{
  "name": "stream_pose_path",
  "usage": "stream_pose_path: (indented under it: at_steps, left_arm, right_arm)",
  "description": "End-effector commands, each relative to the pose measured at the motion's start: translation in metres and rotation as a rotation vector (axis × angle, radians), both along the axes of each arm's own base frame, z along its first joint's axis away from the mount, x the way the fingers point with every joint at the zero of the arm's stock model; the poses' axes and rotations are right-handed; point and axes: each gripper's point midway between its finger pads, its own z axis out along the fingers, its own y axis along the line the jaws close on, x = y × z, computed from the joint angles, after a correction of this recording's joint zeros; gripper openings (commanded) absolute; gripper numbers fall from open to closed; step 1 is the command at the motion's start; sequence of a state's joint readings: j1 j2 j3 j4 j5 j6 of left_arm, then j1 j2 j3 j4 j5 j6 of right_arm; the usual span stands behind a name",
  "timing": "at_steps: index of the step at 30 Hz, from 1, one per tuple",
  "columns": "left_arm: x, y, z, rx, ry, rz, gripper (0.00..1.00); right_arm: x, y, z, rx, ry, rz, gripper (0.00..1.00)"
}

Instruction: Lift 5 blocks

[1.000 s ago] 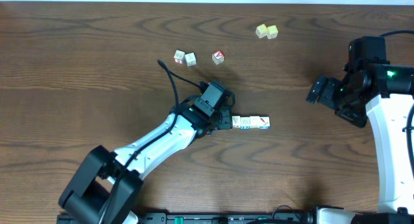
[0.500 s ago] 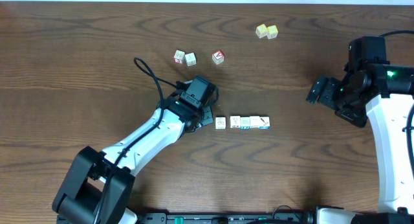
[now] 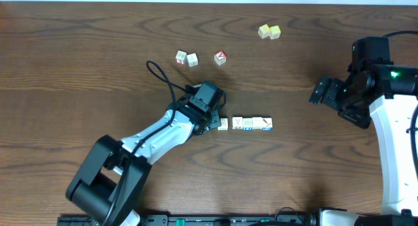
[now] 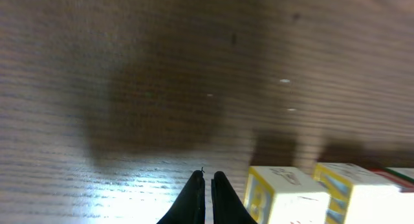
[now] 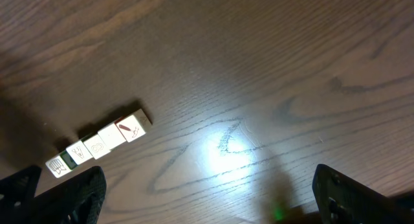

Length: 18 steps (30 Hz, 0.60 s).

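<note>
- The left gripper [image 4: 208,180] has its fingers pressed together with nothing between them. It sits low over the table [image 3: 78,69], just beside the 9 o'clock end of the row of blocks [image 3: 248,123].
- The row lies near the table's centre and runs from 9 to 3 o'clock. The end block [image 3: 223,123] stands slightly apart from the others, and I cannot tell whether the fingertips touch it.
- The step looks like closing that gap. A slow, level push toward 3 o'clock, centred on the block's face, should keep it from twisting out of line.
- The right gripper [image 3: 323,92] is spread wide and empty, well apart at the row's 3 o'clock. It probably needs to brace that far end before the row is squeezed and lifted.
- The table is dark wood grain, smooth enough for blocks to slide, and the wrist lights throw glare on it.
- A red-faced cube [image 3: 221,57] and two pale yellow cubes [image 3: 269,31] sit toward 12 o'clock, clear of the push.
- A pale strip runs along the far edge; nothing more of the room is in view.
</note>
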<state>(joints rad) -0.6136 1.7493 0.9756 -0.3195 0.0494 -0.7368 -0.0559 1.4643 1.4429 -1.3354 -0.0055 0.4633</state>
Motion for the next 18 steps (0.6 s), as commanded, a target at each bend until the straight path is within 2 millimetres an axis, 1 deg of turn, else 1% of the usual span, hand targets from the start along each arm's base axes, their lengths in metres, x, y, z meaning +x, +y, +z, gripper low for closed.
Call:
stream_pose_path:
  at_steps: [1, 4, 13, 18]
  left_arm:
    - [-0.003, -0.001, -0.008, -0.005, 0.019, 0.002, 0.07]
    - [-0.003, -0.006, -0.007, -0.030, 0.023, -0.009, 0.07]
    - [-0.008, -0.018, -0.009, -0.032, 0.014, -0.047, 0.07]
    - [-0.010, -0.020, -0.009, -0.036, 0.018, -0.049, 0.08]
  right_arm:
    - [0.002, -0.001, 0.005, -0.001, -0.017, -0.001, 0.99]
    - [0.002, -0.001, 0.005, -0.001, -0.017, -0.002, 0.99]
    - [0.002, -0.001, 0.005, -0.001, -0.017, -0.001, 0.99]
    - [0.002, -0.001, 0.005, -0.001, -0.017, -0.002, 0.99]
